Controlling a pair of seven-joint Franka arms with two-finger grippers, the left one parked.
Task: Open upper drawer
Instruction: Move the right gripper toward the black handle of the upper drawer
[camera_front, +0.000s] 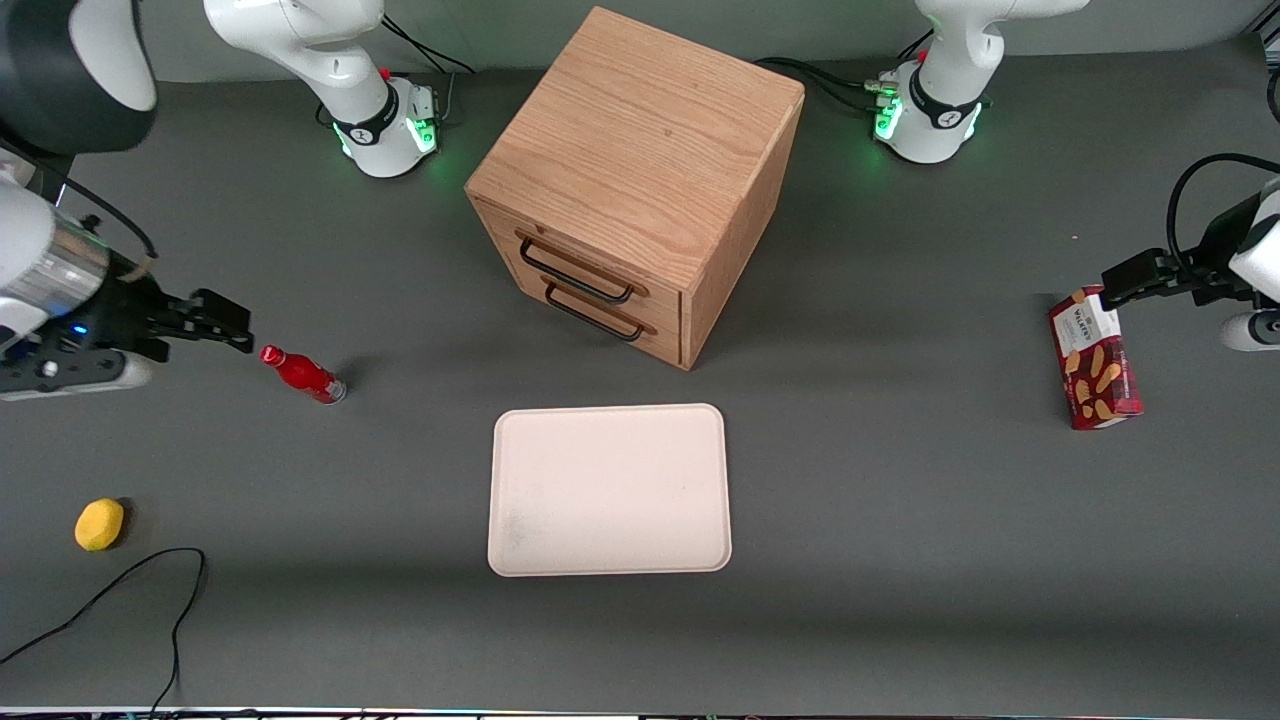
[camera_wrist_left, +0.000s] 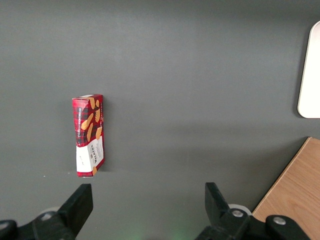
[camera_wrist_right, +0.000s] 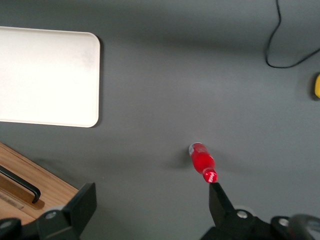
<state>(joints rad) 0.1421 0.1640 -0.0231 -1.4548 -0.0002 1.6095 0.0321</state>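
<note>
The light oak cube cabinet (camera_front: 650, 150) stands at the middle of the table. Its upper drawer (camera_front: 590, 262) is shut, with a long black wire handle (camera_front: 572, 275); the matching lower drawer (camera_front: 600, 315) sits under it. My right gripper (camera_front: 225, 325) hovers open and empty above the table, well off toward the working arm's end, beside a red bottle (camera_front: 302, 374). In the right wrist view the gripper (camera_wrist_right: 150, 202) has its fingers wide apart, with the bottle's cap (camera_wrist_right: 210, 176) just off one fingertip (camera_wrist_right: 220, 200) and a drawer handle (camera_wrist_right: 22, 185) at the edge.
A cream tray (camera_front: 610, 490) lies nearer the front camera than the cabinet. A yellow lemon (camera_front: 99, 524) and a black cable (camera_front: 120, 590) lie toward the working arm's end. A red biscuit box (camera_front: 1095, 360) lies toward the parked arm's end.
</note>
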